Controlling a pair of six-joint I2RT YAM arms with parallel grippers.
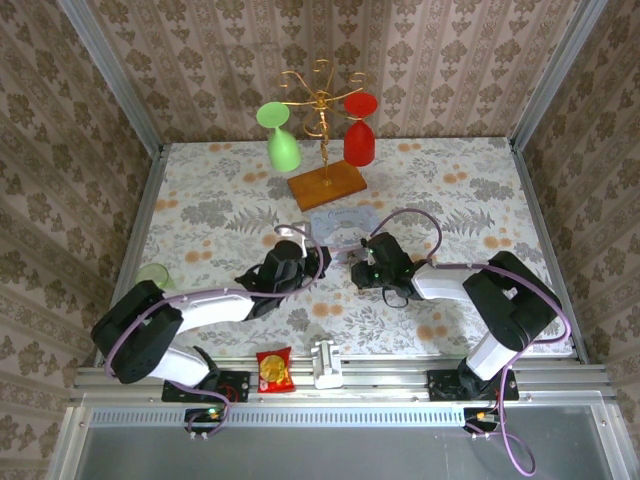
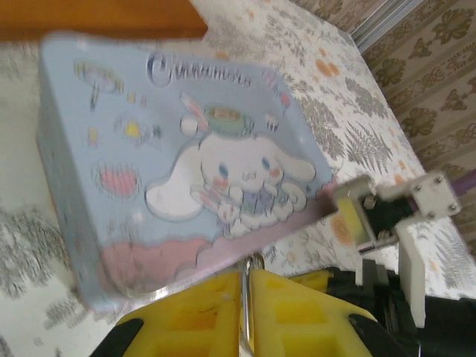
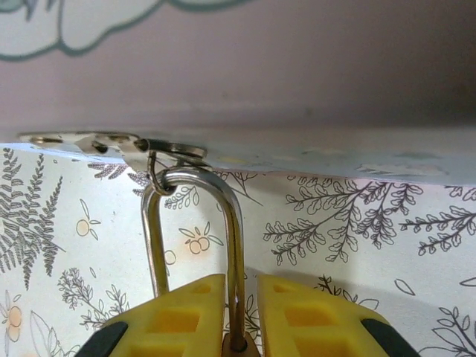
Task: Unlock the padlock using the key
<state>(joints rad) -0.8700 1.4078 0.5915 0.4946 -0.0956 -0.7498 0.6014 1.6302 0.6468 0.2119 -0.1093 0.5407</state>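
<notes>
R end effector [image 3: 240, 286] clamps padlock [image 3: 155, 249] at tin box [image 2: 186, 149]; L end effector [image 2: 244, 279] pinches key [image 2: 243, 301].
Top: R tips are low at the tin's near side on the tabletop, L tips well above the table. Padlock sits at the R tips, so below and just right of the L tips; R arm is the nearer. L wrist: fingers nearly shut on a thin silvery sliver, prob. the key, long axis straight ahead out of the tips toward the tin's near wall. R wrist: fingers narrow, gripping the lock, brass body low betw. the pads and mostly hidden. Shackle runs straight ahead from the tips, hooked thru the hasp [image 3: 119, 141]. Lock's long axis lies along the R fingers, shackle end away, so the keyhole end prob. faces back toward the R wrist; can't see it. Key likely needs swinging round to that end, axes lined up.
</notes>
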